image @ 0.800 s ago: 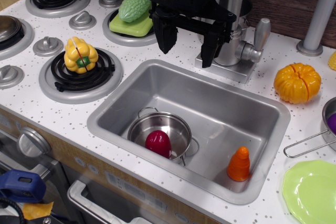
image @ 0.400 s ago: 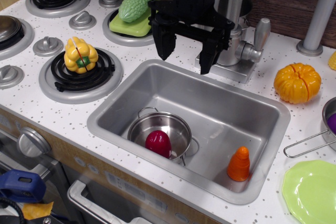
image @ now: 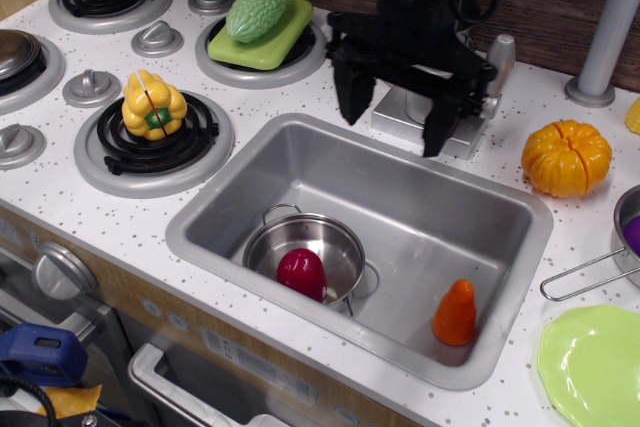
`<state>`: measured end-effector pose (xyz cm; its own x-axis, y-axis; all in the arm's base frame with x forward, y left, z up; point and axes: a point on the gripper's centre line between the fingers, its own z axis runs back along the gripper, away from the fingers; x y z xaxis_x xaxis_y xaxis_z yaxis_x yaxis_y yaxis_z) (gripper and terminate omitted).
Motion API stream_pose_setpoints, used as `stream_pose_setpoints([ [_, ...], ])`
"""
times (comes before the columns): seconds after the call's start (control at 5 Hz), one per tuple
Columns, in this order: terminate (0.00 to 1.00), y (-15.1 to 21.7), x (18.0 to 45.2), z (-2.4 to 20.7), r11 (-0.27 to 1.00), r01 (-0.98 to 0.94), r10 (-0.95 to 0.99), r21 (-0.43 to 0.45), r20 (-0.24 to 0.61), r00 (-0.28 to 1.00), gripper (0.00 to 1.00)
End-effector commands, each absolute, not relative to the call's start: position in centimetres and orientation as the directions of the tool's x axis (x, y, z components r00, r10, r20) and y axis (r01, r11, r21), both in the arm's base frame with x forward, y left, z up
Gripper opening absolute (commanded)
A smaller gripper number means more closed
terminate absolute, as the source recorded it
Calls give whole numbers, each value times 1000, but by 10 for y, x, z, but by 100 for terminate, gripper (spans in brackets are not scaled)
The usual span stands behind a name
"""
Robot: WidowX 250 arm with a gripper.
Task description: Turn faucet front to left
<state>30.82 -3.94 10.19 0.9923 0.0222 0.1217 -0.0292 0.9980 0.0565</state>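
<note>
Behind sink (image: 250, 162), at back rim: faucet (image: 497, 57) mostly hidden by black pincer (image: 394, 117); only side lever and square base edge show, spout not visible. Pincer spread wide, two dark fingers (image: 349, 87) hanging before faucet base, gripping nothing; contact with faucet body unclear. Arm cut off at top edge.

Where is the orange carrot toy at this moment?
The orange carrot toy stands upright inside the sink, in its front right corner as the camera sees it, to the right of the small steel pot that holds a red object.
</note>
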Motion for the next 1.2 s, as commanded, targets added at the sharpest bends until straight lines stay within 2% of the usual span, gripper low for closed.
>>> stream_pose_setpoints([
  [0.0, 0, -54, 330, 118, 997, -32, 16, 75, 208, 978, 100],
  [0.4, 0, -58, 343, 120, 997, -10, -9, 81, 231, 973, 100],
  [1.0, 0, -27, 358, 121, 993, 62, -84, 98, 246, 966, 100],
])
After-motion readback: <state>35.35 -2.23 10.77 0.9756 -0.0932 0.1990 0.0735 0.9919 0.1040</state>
